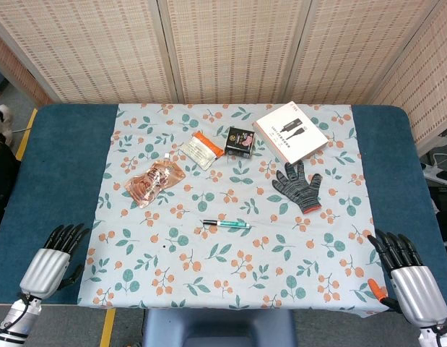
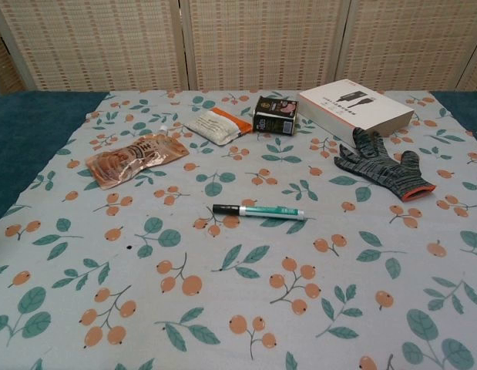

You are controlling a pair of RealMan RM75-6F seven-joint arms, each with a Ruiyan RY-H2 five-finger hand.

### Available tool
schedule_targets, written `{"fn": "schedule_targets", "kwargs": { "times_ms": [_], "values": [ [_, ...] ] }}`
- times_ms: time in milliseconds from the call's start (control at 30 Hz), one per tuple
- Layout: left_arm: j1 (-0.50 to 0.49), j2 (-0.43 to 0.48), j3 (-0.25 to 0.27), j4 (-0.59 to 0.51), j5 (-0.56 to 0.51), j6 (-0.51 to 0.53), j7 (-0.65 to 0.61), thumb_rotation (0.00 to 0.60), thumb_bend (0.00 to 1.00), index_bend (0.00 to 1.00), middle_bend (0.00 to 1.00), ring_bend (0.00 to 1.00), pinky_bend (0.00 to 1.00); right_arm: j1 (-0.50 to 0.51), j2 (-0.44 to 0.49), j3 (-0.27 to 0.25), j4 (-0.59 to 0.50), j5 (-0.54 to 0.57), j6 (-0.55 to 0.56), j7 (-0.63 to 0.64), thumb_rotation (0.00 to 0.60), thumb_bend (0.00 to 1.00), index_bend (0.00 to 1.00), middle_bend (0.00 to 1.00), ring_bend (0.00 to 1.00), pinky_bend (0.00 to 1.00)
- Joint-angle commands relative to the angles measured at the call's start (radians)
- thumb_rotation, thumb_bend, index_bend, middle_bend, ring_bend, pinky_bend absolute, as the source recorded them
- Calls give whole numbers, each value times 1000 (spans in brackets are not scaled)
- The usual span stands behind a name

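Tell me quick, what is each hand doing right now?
Left hand: open, holding nothing, resting at the table's near left edge.
Right hand: open, holding nothing, at the near right edge.

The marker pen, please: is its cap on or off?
On: the marker lies flat on the cloth, black cap fitted at its left end.
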Motion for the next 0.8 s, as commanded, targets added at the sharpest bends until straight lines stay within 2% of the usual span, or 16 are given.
{"fn": "schedule_targets", "kwargs": {
  "times_ms": [33,200,300,400,600,800],
  "values": [
    [-2,-4,3,10,9,2,-8,600,400,0,0,0,57,4,-9,1,7,0,-7,-4,600,237,0,0,0,0],
    [2,-8,4,19,32,30,-26,600,399,0,0,0,54,19,-56,13,38,11,-33,-26,600,237,0,0,0,0],
    [7,-9,-1,28,42,56,-47,600,399,0,0,0,54,60,-120,51,42,47,-88,-69,600,237,0,0,0,0],
    [2,-12,-9,42,31,50,-56,600,398,0,0,0,54,135,-200,110,22,102,-183,-180,600,237,0,0,0,0],
    [-12,-18,-31,62,-20,9,-62,600,399,0,0,0,54,319,-430,251,37,302,-385,-445,600,236,29,44,0,0],
    [-17,-26,-47,81,-52,-6,-58,600,398,0,0,0,54,499,-684,350,190,530,-511,-628,600,237,138,132,0,0]
  ]
}}
